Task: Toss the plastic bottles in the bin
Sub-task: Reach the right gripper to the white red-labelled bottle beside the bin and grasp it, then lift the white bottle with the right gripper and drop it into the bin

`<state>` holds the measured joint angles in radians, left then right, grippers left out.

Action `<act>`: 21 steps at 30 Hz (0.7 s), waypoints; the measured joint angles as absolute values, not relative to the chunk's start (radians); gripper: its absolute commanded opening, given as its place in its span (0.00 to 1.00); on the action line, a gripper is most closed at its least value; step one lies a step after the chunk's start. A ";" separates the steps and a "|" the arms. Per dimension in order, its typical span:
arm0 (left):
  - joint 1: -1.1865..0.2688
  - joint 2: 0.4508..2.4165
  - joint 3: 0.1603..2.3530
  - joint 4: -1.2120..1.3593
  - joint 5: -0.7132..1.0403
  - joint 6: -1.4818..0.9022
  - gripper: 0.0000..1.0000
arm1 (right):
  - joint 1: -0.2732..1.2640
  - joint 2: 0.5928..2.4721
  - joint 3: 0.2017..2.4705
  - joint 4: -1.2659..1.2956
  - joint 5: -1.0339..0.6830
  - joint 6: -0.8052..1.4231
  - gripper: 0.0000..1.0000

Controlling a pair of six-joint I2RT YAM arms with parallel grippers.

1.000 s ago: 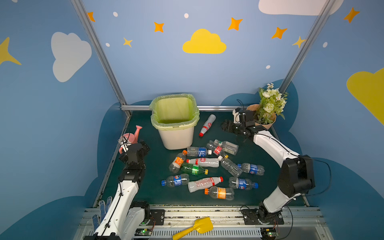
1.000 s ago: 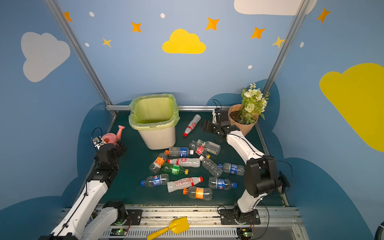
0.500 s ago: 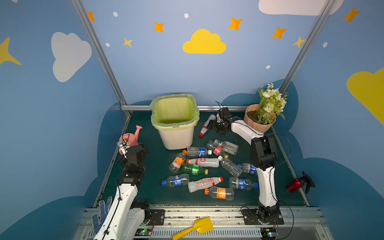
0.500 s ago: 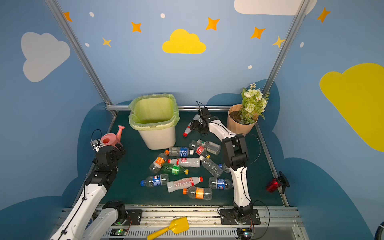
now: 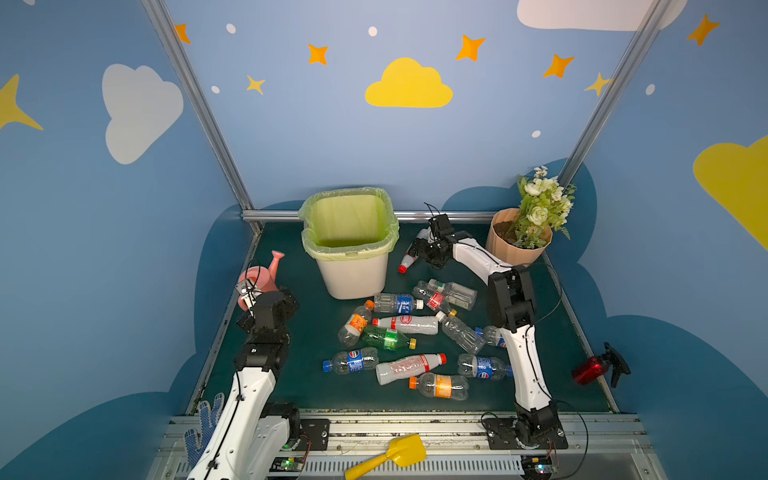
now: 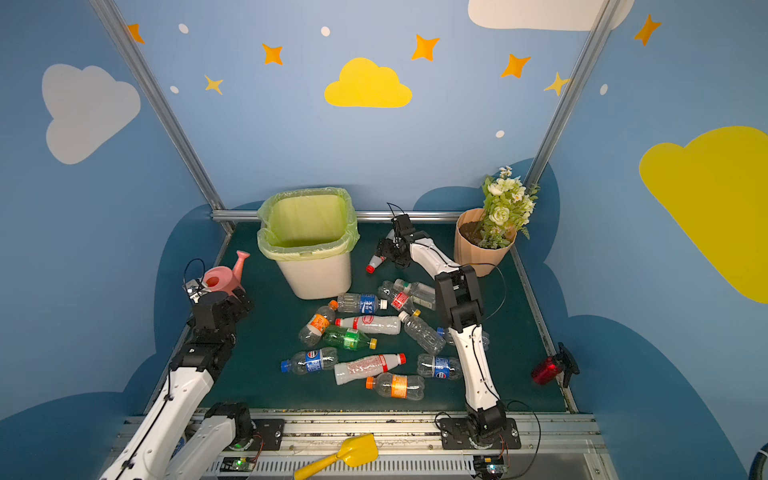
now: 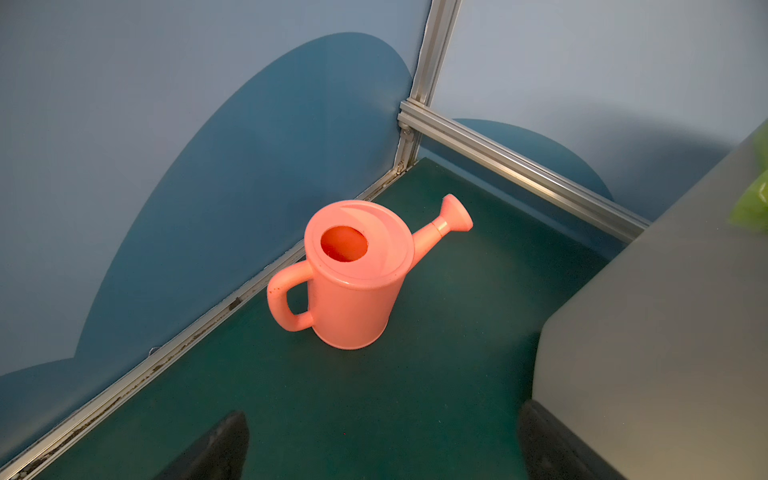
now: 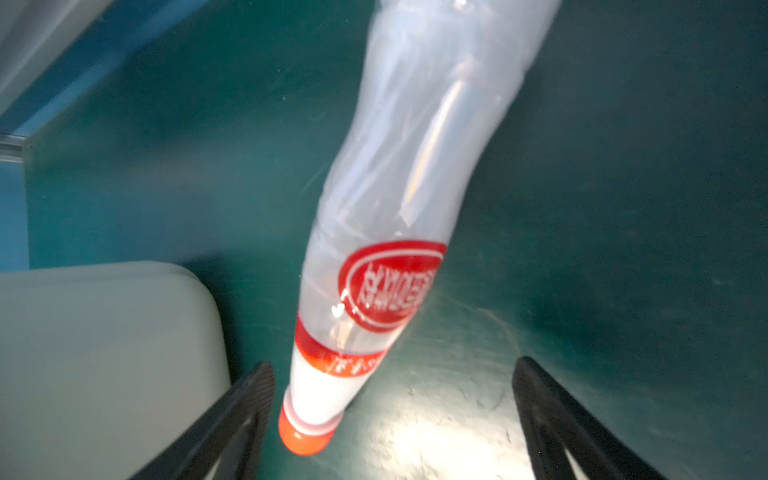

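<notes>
Claw on my right (image 8: 392, 365) has left the flowerpot (image 5: 515, 251); open now, white bottle (image 8: 386, 199) between its fingers (image 8: 232, 415), so I can grip.

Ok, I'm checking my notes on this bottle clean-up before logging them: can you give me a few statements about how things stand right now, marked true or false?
1. The right tool stands open at the red-capped white bottle beside the bin. True.
2. The left tool grips the pink watering can. False: it is open and apart from the can.
3. The green bottle lies inside the bin. False: it lies on the table.
4. The flowerpot stands upright. True.
</notes>
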<state>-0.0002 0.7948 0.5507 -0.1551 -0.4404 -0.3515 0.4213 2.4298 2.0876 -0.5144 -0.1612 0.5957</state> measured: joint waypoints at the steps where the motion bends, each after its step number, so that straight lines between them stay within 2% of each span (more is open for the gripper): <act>1: 0.000 0.795 0.550 -0.155 -0.439 -0.352 1.00 | 0.422 2.443 2.111 -0.523 -0.159 0.599 0.90; 4: 0.000 0.795 0.550 -0.157 -0.435 -0.347 1.00 | 0.424 2.495 2.193 -0.561 -0.141 0.607 0.87; 8: 0.000 0.796 0.550 -0.162 -0.434 -0.344 1.00 | 0.426 2.577 2.318 -0.634 -0.104 0.626 0.79; 13: 0.000 0.796 0.550 -0.163 -0.435 -0.334 1.00 | 0.425 2.626 2.413 -0.720 -0.052 0.633 0.61; 18: 0.000 0.797 0.550 -0.165 -0.430 -0.330 1.00 | 0.414 2.619 2.387 -0.718 -0.045 0.629 0.43; 21: 0.000 0.799 0.550 -0.166 -0.420 -0.330 1.00 | 0.408 2.593 2.337 -0.683 -0.055 0.625 0.36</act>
